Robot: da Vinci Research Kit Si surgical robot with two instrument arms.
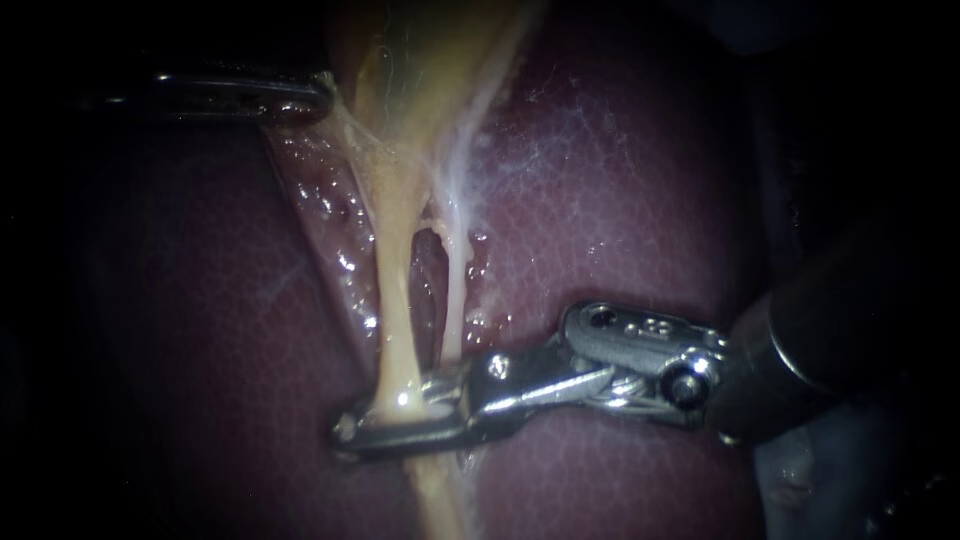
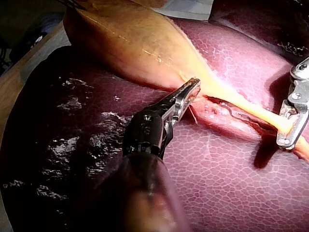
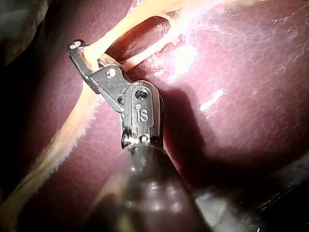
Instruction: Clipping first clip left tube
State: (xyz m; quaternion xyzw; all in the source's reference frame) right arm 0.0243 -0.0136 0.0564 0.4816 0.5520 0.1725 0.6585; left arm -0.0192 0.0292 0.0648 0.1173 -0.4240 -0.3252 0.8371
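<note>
My right instrument point(image 1: 362, 424) has its jaws open around the left tube point(image 1: 397, 290) at its near end, the tube showing between them, while my left instrument point(image 1: 316, 98), mostly lost in the dark far left, pinches the gallbladder point(image 1: 425, 60) at its edge.

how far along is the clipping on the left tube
Done: the left instrument is shut on the gallbladder, pulling it taut. In hand: the right instrument has its jaws open around the left tube, not yet squeezing it. Left: no clip shows on the tube yet, so firing and backing the jaws off remain.
</note>
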